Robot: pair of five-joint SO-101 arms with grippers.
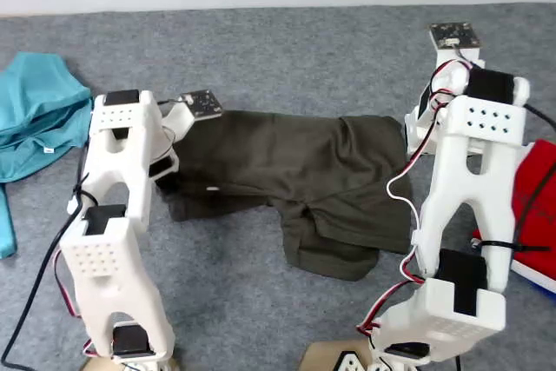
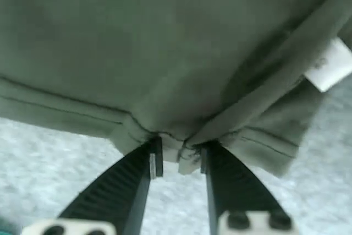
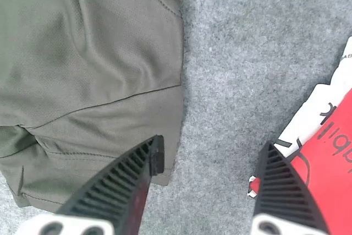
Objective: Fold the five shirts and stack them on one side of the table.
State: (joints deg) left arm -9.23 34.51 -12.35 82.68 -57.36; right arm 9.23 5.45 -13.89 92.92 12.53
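Now, olive shirt pinched at its hem, right fingers spread

Far left, a teal shirt (image 1: pixel 39 110) lies bunched at the edge of the grey felt table (image 1: pixel 261 49), apart from the rest. Next, the left gripper (image 2: pixel 180 157) pinches a fold of hem on the olive shirt (image 1: pixel 295 180), which lies rumpled across the middle. A white label (image 2: pixel 330 71) sits near that hem, its writing too blurred to read. The right gripper (image 3: pixel 213 155) hangs with fingers spread over bare felt, between the olive shirt's right edge and a red-and-white shirt (image 1: pixel 537 202) whose lettering is cut off.
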